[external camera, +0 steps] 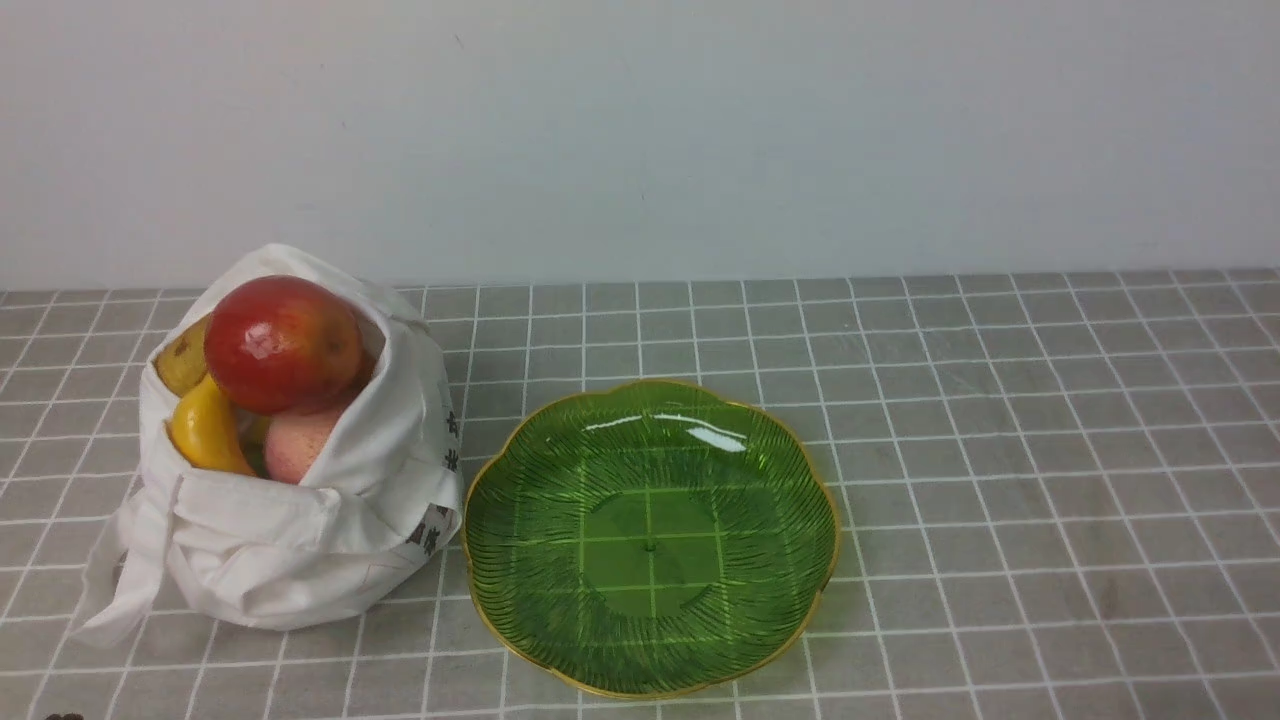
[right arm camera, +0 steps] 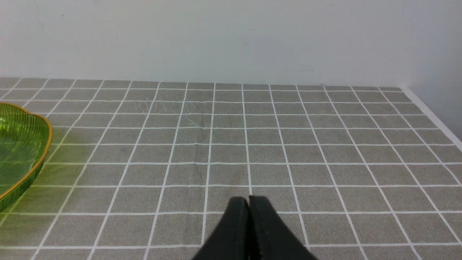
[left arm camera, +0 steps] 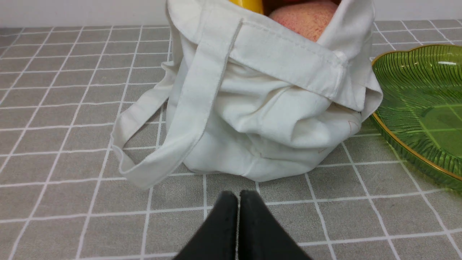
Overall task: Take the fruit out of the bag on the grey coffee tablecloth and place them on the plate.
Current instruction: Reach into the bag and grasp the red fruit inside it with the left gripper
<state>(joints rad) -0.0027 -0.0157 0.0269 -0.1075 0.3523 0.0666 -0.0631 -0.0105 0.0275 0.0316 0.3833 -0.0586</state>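
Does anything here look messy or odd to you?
Mostly tidy. The slumped white cloth bag has one fabric handle flopped onto the grey checked tablecloth, and brownish stains mark the cloth's right side.

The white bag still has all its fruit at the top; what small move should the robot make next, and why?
Probably ease the shut left gripper toward the bag, then open it above the red apple: the apple lies uppermost at the bag's mouth, and the plate is bare.
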